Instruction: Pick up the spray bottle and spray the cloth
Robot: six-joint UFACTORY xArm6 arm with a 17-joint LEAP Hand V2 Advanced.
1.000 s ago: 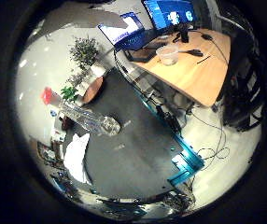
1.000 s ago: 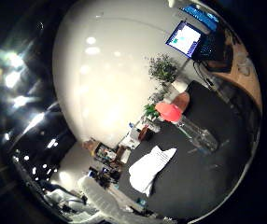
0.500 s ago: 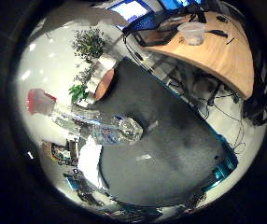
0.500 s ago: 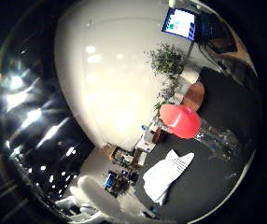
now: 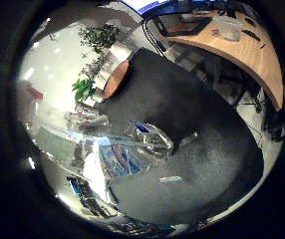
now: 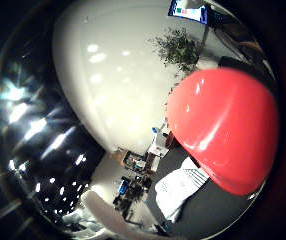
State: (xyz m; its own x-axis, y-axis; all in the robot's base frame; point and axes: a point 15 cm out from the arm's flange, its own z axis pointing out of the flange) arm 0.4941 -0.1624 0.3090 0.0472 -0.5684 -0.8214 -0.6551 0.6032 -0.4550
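The spray bottle has a clear body (image 5: 145, 142) with a blue label and a red spray head (image 6: 223, 127). It rests on the dark table (image 5: 182, 94). The red head fills much of the thumb side view, so it is very close to my palm. The clear body is large in the little finger side view. A crumpled white cloth (image 6: 180, 187) lies on the dark table just beyond the bottle, partly seen through the clear body. A pale finger of my right hand shows at the bottom of the thumb side view, but whether it touches the bottle cannot be told.
A round wooden stool (image 5: 115, 79) and green potted plants (image 5: 100, 35) stand beyond the table's far side. A curved wooden desk (image 5: 247, 47) carries a clear tub (image 5: 227, 25) and a lit monitor (image 6: 188, 10). Cluttered shelves (image 6: 135, 175) stand by the white wall.
The palm has moved much closer to the bottle. The red spray head grew from a small shape to filling much of the thumb side view. Bottle and cloth appear unmoved.
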